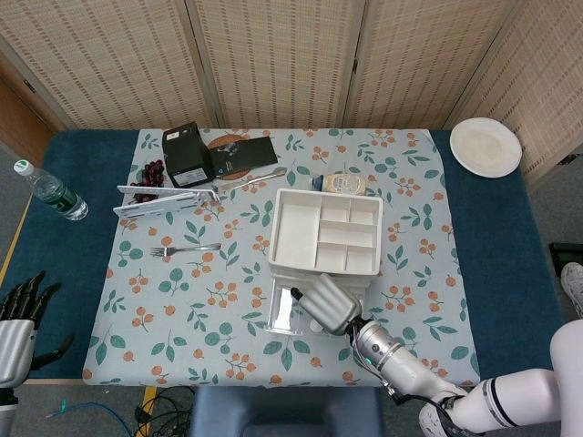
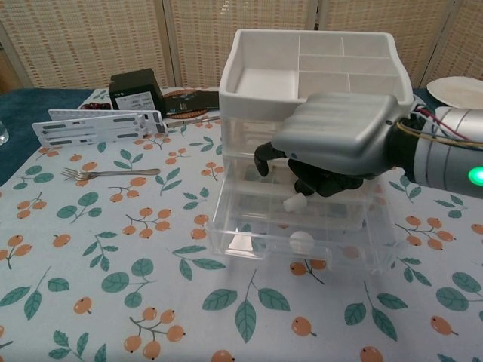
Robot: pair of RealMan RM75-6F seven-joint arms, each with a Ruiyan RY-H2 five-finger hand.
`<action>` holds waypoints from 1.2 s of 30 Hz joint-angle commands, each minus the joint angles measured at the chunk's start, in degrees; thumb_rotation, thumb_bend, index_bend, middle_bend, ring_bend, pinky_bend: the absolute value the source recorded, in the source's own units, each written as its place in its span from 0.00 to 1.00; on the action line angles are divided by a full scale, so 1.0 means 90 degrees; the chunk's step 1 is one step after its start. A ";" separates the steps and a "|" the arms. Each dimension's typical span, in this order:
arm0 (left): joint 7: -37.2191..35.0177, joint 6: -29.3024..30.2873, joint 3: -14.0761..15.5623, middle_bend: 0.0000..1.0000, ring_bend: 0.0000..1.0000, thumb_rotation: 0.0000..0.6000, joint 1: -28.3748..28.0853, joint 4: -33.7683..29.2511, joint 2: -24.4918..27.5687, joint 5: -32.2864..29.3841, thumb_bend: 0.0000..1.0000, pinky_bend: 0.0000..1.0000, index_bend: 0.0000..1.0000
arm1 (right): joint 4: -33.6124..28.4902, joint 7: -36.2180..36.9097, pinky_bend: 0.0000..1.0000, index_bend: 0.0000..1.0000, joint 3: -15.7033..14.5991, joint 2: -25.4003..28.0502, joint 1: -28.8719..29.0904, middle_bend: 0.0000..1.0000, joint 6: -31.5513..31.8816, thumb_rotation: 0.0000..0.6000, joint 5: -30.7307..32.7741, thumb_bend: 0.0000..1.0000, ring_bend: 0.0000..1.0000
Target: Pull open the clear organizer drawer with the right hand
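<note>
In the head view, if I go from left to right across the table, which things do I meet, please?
Water bottle → fork → white organizer → white plate. I leave out the black box, the grapes and the jar, since they overlap others in this order.

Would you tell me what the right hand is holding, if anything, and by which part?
Nothing visibly: the right hand hovers curled above the open bottom drawer, its small knob free.

On the cherry-print tablecloth (image 1: 191, 300): fork (image 1: 185, 248), black box (image 1: 185, 155), dark grapes (image 1: 150, 171), white slotted strips (image 1: 167, 198), squat jar lying on its side (image 1: 341, 183). Off the cloth, water bottle (image 1: 50, 190) far left, white plate (image 1: 485, 146) far right.
</note>
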 commanded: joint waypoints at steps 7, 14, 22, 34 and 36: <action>-0.0026 -0.0020 0.0005 0.00 0.04 1.00 0.0003 0.0038 -0.0010 -0.0011 0.25 0.07 0.14 | 0.0011 -0.0477 1.00 0.27 -0.0160 -0.0062 0.0111 1.00 -0.0069 1.00 0.0659 0.31 1.00; -0.0033 -0.0034 0.0005 0.00 0.04 1.00 -0.0004 0.0053 -0.0024 -0.0010 0.25 0.07 0.14 | 0.0048 -0.0539 1.00 0.27 -0.0219 -0.0066 0.0158 1.00 -0.0059 1.00 0.0815 0.32 1.00; -0.0039 -0.0048 0.0003 0.00 0.04 1.00 -0.0005 0.0066 -0.0028 -0.0027 0.25 0.07 0.14 | -0.0249 -0.0490 1.00 0.27 -0.0374 0.0127 0.0140 1.00 -0.0040 1.00 0.0826 0.33 1.00; -0.0024 -0.0040 0.0002 0.00 0.04 1.00 -0.0002 0.0061 -0.0039 -0.0021 0.25 0.07 0.14 | -0.0596 0.0047 1.00 0.27 -0.0365 0.0510 -0.0103 1.00 0.0193 1.00 0.0017 0.35 1.00; -0.0019 -0.0041 0.0007 0.00 0.04 1.00 0.0003 0.0055 -0.0033 -0.0022 0.25 0.07 0.14 | -0.0575 0.0017 1.00 0.27 -0.0369 0.0508 -0.0105 1.00 0.0169 1.00 0.0027 0.35 1.00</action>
